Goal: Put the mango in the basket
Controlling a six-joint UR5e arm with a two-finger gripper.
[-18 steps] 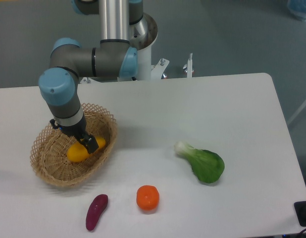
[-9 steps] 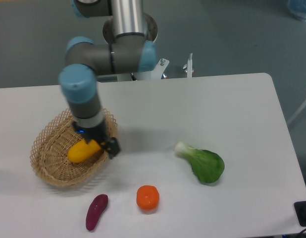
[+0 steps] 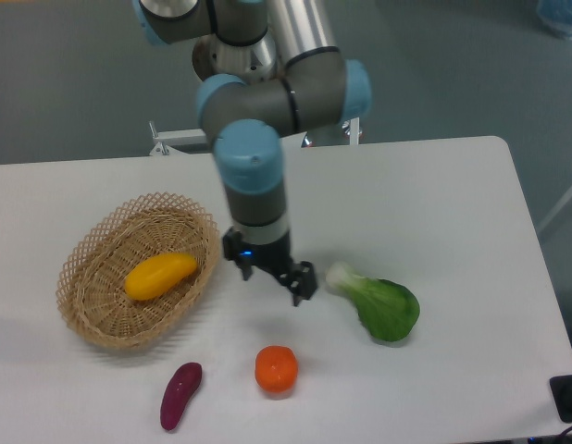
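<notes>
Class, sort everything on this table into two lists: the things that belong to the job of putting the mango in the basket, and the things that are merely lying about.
Belonging to the job:
- mango, lying inside the basket
- basket
- gripper, open and holding nothing, over the table right of the basket

Merely lying about:
- orange
- purple sweet potato
- green bok choy

Silver tube arm with grey joints, light-blue caps, and a black pincer.
</notes>
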